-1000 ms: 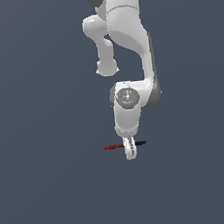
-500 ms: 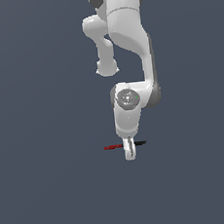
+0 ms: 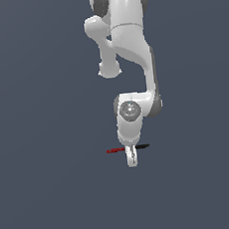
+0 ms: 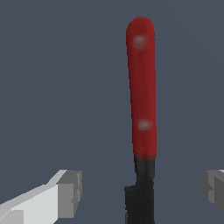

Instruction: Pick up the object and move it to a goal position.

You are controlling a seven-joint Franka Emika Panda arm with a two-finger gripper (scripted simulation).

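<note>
panda arm reaches straight down over the flat grey floor. gripper is spread wide and empty, fingers straddling the knife near where red handle meets black blade. knife lies flat. judged step: pre-grasp alignment. next move calls for lowering, then closing across the thin body.

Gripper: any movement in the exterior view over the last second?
Yes. The gripper has dropped slightly over the red-and-black object, which hasn't shifted.

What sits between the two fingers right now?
In the wrist view, the thin red-and-black sliver lies between the open grey fingers, touching neither; the gaps either side are bare.
</note>
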